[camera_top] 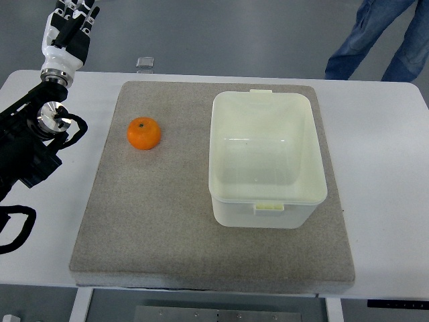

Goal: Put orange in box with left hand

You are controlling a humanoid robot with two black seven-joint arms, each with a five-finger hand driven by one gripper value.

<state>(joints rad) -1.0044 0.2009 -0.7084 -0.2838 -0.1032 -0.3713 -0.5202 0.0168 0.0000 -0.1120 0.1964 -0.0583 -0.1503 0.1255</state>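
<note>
An orange (144,133) lies on the left part of a grey mat (154,221). To its right on the mat stands an open, pale translucent box (267,157) with nothing inside. My left hand (69,25) is raised at the top left corner, beyond the table's far edge, well away from the orange; its fingers point up and are partly cut off by the frame. It holds nothing. The left arm's black forearm (30,141) runs down the left edge. The right arm does not show.
The mat lies on a white table (389,168). A small clear object (145,63) sits at the table's far edge. A person's legs in jeans (375,37) stand beyond the far right corner.
</note>
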